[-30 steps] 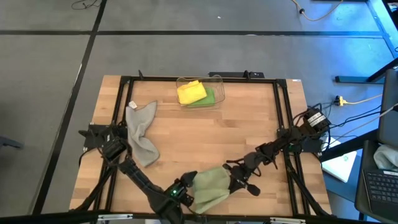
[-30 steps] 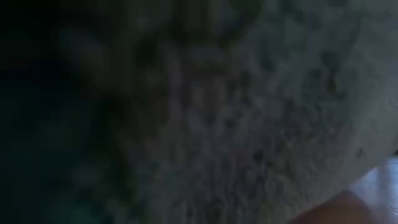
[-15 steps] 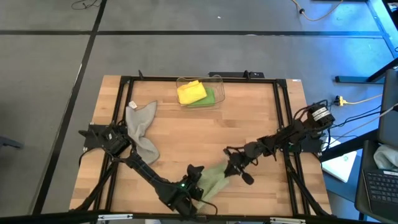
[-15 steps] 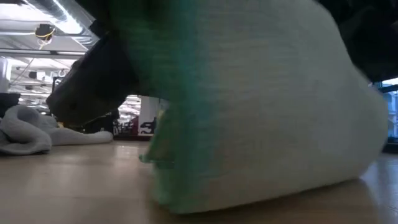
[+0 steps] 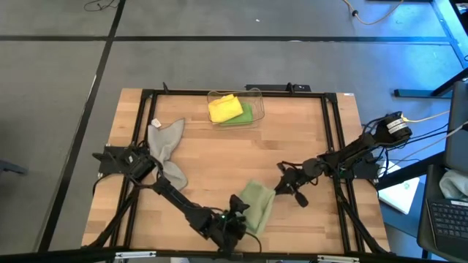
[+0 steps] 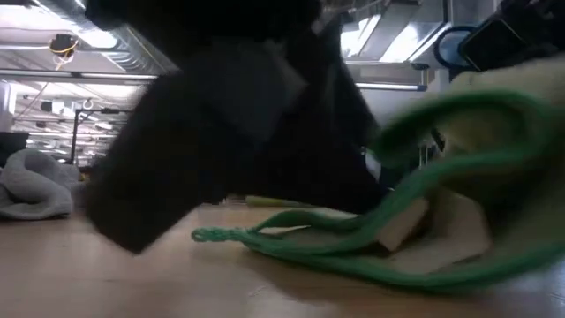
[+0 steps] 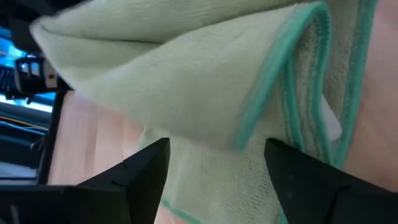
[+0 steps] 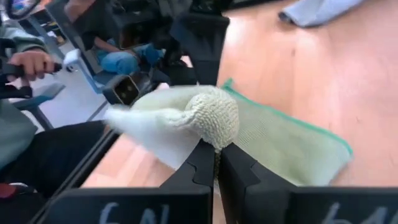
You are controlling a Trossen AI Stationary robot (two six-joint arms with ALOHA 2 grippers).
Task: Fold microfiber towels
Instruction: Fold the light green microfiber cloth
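Folded over since before, the sage towel (image 5: 257, 204) has its corner pinched by right gripper (image 5: 280, 188); left gripper (image 5: 235, 219) gapes.

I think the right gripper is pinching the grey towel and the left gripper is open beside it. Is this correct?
Not quite: the right gripper is pinching the sage towel, as the right wrist view shows. The grey towel lies untouched at the table's left. The left gripper is open beside the sage towel.

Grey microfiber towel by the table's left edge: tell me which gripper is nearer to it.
Left. The left gripper sits at the near edge, open; the right gripper, pinching the pale sage green towel, lies farther from the grey microfiber towel.
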